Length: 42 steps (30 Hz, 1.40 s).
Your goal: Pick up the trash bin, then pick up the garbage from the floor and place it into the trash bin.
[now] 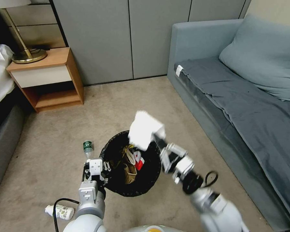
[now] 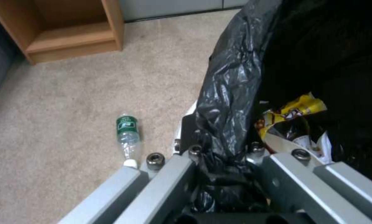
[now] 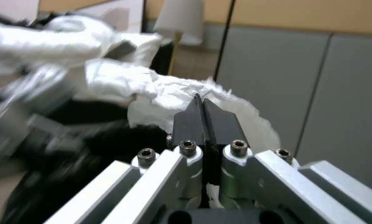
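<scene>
the right gripper (image 1: 156,135), closed on the white tissue (image 1: 143,129) above the trash bin (image 1: 119,190), pinches something light and soft, while the left gripper (image 1: 98,167) clamps the bin's thin rim.

The white bottle (image 1: 59,211) is partly hidden behind the left arm's cable.

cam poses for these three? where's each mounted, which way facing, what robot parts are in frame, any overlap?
Head: on the head, looking forward and down at the floor and sofa; both arms show.
Left wrist: on the left arm, looking along the left tool, clamped on the trash bin rim.
Right wrist: on the right arm, looking along the right tool, pinching the white tissue.
Shared: head and left wrist both show the bin and the green-label bottle.
</scene>
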### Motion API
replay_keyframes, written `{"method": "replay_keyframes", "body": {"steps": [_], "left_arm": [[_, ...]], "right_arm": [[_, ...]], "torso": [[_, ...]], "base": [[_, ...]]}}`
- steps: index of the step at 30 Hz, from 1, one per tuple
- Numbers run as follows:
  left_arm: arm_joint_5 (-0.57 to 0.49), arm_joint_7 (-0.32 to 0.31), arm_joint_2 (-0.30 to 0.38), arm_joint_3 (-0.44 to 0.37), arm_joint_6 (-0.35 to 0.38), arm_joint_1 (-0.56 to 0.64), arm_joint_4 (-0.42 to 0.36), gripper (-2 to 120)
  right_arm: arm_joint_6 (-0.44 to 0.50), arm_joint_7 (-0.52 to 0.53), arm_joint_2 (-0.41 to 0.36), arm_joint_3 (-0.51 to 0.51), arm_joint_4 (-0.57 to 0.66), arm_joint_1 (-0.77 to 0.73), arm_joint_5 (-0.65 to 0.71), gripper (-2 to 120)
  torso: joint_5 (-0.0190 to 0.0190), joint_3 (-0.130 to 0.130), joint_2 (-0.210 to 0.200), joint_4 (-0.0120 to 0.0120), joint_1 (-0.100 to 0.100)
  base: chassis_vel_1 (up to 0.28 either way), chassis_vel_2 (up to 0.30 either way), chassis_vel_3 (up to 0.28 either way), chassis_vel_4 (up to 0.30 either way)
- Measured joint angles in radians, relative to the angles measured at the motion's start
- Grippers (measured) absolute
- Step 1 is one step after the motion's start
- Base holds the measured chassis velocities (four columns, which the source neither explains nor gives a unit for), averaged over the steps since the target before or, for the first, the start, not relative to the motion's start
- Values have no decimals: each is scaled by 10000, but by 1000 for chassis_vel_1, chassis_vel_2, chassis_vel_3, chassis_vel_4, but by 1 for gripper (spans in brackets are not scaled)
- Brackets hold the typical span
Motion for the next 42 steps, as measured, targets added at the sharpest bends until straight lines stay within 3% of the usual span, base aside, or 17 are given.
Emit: {"method": "replay_keyframes", "body": {"steps": [11, 19, 42], "left_arm": [[104, 10, -20, 126, 0, 49, -103, 0], [149, -4, -75, 205, -11, 104, -107, 0], [188, 38, -110, 234, -34, 42, 63, 0]], "right_arm": [[-455, 214, 251, -864, -2465, 1278, -266, 0], [-816, 512, 338, -1138, -3334, 1863, -425, 0], [-1118, 580, 64, -1054, -2308, 1645, -416, 79]], "torso": [[0, 0, 0, 2, 0], [-2, 1, 0, 1, 0], [0, 0, 0, 0, 0]], "base": [[0, 0, 0, 0], [0, 0, 0, 0], [0, 0, 0, 0]]}}
